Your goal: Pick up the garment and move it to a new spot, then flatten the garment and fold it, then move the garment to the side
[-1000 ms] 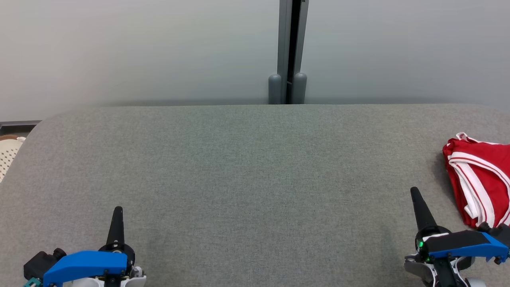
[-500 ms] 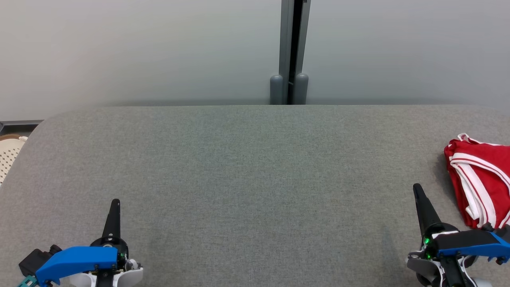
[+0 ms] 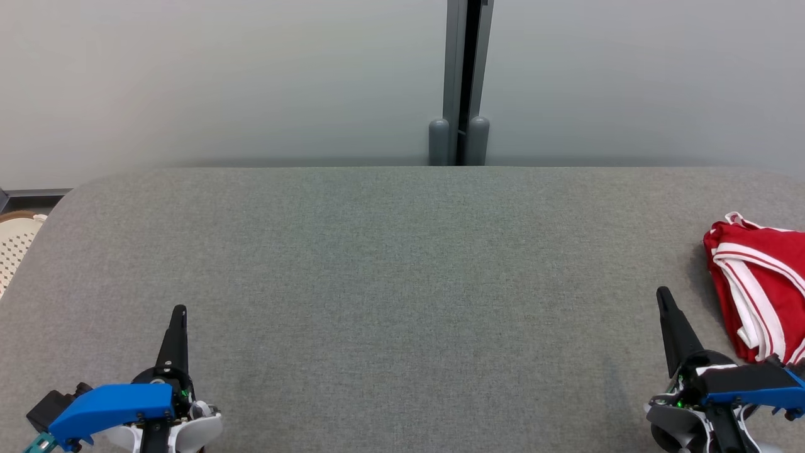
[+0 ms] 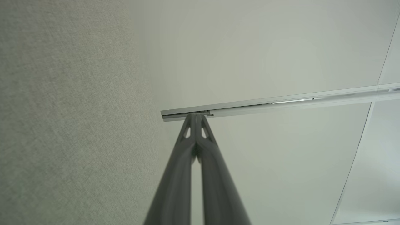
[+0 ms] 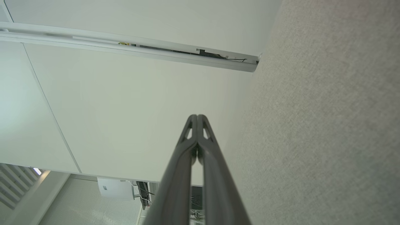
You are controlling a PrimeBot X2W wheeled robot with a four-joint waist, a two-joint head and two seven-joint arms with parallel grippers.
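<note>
The red garment (image 3: 764, 283) with white stripes lies folded on the grey padded surface (image 3: 402, 283), just right of the right gripper (image 3: 663, 297) and about level with its fingertips. Part of it runs past the frame edge. Its visible long axis runs roughly parallel to those fingers. The right gripper is fully closed and holds nothing. The left gripper (image 3: 180, 313), also closed and empty, sits well apart from it. The right arm is nearer, but the garment is already folded and set aside, so I judge no reach is needed.
</note>
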